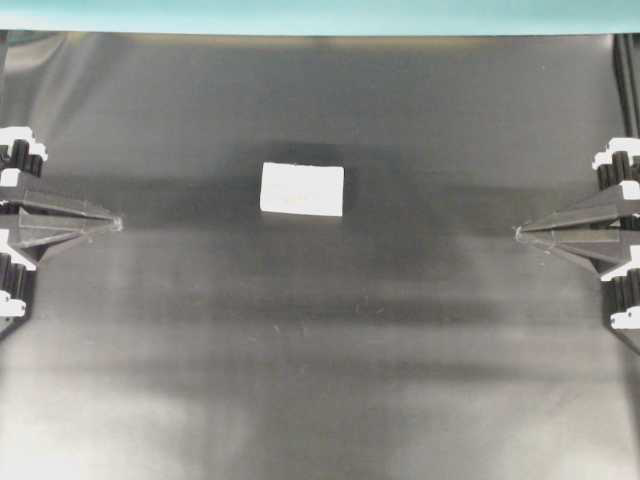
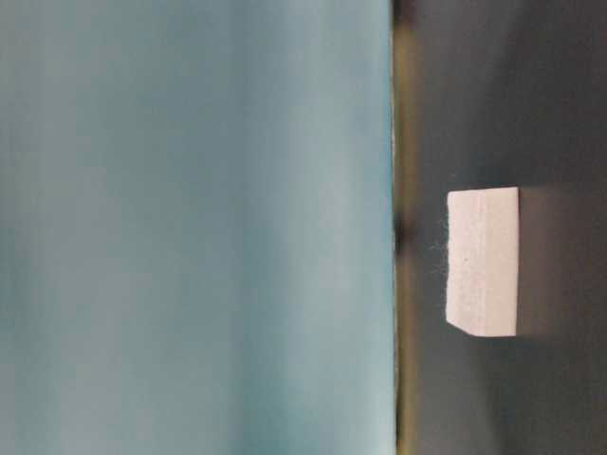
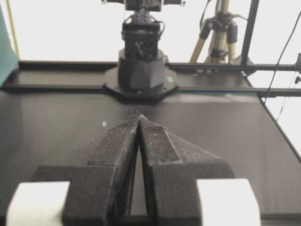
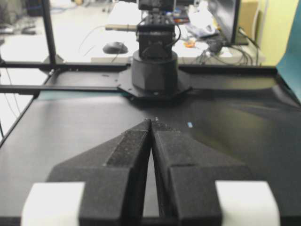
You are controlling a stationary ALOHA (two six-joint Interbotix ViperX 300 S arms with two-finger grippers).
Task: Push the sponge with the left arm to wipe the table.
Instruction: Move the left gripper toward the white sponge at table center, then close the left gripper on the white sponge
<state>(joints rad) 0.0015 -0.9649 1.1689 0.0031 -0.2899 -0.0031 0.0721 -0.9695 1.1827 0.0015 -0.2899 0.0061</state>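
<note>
The sponge [image 1: 302,188], a small white rectangular block, lies flat on the dark table [image 1: 300,380] a little behind its middle; it also shows in the table-level view [image 2: 484,261]. My left gripper [image 1: 118,223] is at the left edge, shut and empty, its tip pointing right, well to the left of the sponge and slightly nearer the front. My right gripper [image 1: 518,233] is at the right edge, shut and empty, pointing left. The left wrist view shows my left gripper [image 3: 138,114] with its tips together, the right wrist view my right gripper [image 4: 151,121] likewise. The sponge is out of both wrist views.
A teal strip [image 1: 300,15] runs along the table's far edge. The opposite arm's base stands at the far end in each wrist view [image 3: 141,70] [image 4: 155,70]. A tiny pale fleck [image 3: 104,124] lies on the sheet. A tripod [image 3: 216,28] stands beyond the table.
</note>
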